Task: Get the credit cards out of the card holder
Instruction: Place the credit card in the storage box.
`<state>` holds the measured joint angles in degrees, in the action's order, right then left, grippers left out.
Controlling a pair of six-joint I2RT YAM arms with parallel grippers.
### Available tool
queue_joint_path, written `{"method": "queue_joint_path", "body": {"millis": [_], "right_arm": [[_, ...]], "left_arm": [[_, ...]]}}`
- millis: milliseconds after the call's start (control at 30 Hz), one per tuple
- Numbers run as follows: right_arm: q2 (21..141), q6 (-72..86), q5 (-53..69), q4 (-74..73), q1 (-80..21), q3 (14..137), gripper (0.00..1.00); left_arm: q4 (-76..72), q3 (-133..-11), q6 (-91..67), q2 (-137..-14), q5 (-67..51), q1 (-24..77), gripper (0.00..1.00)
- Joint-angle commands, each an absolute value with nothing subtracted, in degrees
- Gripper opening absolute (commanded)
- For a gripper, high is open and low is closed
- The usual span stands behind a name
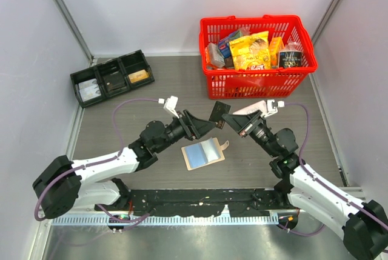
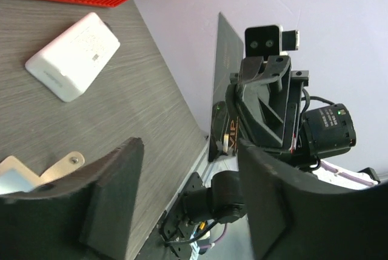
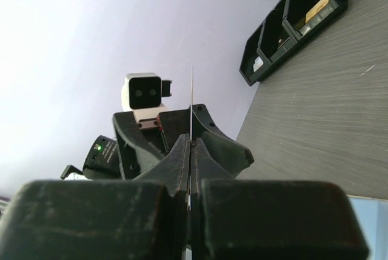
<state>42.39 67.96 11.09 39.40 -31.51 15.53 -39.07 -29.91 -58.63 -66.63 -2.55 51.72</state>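
The card holder is lying open on the tabletop between the arms, its long axis running left to right and its tab pointing right. The right fingers are pinching a dark card, apparently held on edge. The left fingers are standing spread beside it.

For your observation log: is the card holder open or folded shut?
Open: the card holder lies spread flat, inner panels facing up.
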Motion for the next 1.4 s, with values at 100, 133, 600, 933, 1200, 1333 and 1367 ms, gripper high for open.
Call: {"method": "queue_joint_path", "body": {"millis": [100,133,600,933,1200,1333,1367], "right_arm": [[40.17,68.20,6.77,43.85,-34.89,13.62,0.01],[40.34,68.12,6.68,44.03,-35.15,13.45,0.01],[38.59,50.56,13.78,24.91,-35.51,22.30,0.59],[40.77,19.62,26.32,2.38,-35.42,38.13,0.78],[46.75,7.66,43.93,-3.25,-35.42,44.82,0.77],[49.04,5.89,49.48,-2.99,-35.86,45.97,0.75],[49.22,5.80,50.00,-2.64,-35.95,46.05,0.75]], "left_arm": [[-51.23,-30.68,-60.38,-68.73,-3.08,52.91,0.38],[-52.11,-30.50,-60.38,-68.82,-3.08,52.91,0.31],[-20.11,-33.47,-48.02,-56.18,-4.83,51.59,0.00],[22.29,-47.98,-19.79,-43.95,-8.60,51.59,0.00],[36.91,-57.12,-7.12,-47.54,-18.97,51.59,0.00],[37.18,-58.80,-5.89,-50.00,-22.23,51.59,0.00],[37.18,-59.06,-5.63,-50.71,-23.11,51.59,0.00]]}}
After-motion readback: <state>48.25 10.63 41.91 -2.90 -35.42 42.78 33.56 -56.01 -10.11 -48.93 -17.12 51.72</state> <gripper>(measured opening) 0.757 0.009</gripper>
